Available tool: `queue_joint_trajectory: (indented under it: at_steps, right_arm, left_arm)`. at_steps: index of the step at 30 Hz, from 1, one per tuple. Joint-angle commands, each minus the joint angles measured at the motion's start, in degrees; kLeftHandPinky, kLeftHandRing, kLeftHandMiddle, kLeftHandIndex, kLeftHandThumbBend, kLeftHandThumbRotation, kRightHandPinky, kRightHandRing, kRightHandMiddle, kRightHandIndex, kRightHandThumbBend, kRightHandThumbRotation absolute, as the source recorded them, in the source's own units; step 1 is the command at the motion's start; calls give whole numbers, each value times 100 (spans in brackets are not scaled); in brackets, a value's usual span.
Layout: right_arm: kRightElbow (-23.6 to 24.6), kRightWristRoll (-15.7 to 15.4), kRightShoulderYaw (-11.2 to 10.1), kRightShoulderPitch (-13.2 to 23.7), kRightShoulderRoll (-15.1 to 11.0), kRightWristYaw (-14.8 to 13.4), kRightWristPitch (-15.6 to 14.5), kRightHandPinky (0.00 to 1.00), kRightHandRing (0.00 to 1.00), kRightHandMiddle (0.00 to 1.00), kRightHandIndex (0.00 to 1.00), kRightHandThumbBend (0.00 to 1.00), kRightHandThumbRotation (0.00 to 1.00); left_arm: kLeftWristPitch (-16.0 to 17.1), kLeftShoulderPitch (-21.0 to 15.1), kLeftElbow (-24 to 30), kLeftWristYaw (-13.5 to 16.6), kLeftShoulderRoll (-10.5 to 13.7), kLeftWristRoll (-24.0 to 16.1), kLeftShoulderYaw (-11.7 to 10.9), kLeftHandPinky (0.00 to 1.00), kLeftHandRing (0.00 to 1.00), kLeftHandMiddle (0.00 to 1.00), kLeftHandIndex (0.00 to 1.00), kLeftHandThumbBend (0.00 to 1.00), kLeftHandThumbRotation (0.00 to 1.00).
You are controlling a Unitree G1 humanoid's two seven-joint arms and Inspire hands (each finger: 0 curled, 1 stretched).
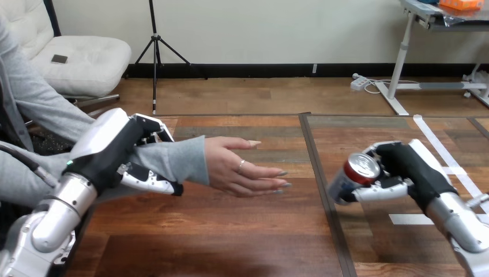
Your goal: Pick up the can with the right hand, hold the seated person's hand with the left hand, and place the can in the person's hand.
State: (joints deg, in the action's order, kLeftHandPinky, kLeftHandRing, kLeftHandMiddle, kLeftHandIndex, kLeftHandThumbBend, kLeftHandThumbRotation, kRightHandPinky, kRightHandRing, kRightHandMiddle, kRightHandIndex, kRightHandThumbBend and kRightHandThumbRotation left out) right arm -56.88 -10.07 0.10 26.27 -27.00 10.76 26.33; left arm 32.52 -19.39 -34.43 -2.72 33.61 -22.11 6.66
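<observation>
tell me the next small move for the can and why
Probably carry the red-topped metal can, gripped in the right robot hand, leftward toward the person's open hand: the left robot hand already clasps the grey-sleeved forearm, and a gap separates can from palm.

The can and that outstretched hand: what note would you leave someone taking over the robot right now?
Left hand: fingers and thumb curled round the person's forearm, just behind the wrist.
Right hand: gripping the can, which is tilted.
Person's hand: open, apart from the can.
Done: can grasped, forearm held.
Left: carry the can over and place it in that open hand.
</observation>
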Motion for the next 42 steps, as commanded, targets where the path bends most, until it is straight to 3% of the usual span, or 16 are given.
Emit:
queue_joint_trajectory:
  at_steps: [1,16,28,42]
  right_arm:
    - [419,2,43,648,145,-122,165,32,35,39,42,86,0]
    - [471,-183,181,782,462,-301,203,31,34,39,42,85,0]
    - [432,-112,211,898,693,-227,302,33,36,40,42,84,0]
    - [539,-244,347,1009,873,-288,321,32,34,38,42,84,0]
  left_arm:
    - [111,-374,334,164,-174,83,-86,14,17,25,42,86,0]
    - [89,-340,275,152,-225,27,-90,12,16,24,42,86,0]
    - [52,-311,298,116,-225,36,-85,14,18,25,42,84,0]
    - [-2,-279,342,75,-225,44,-110,16,20,28,42,83,0]
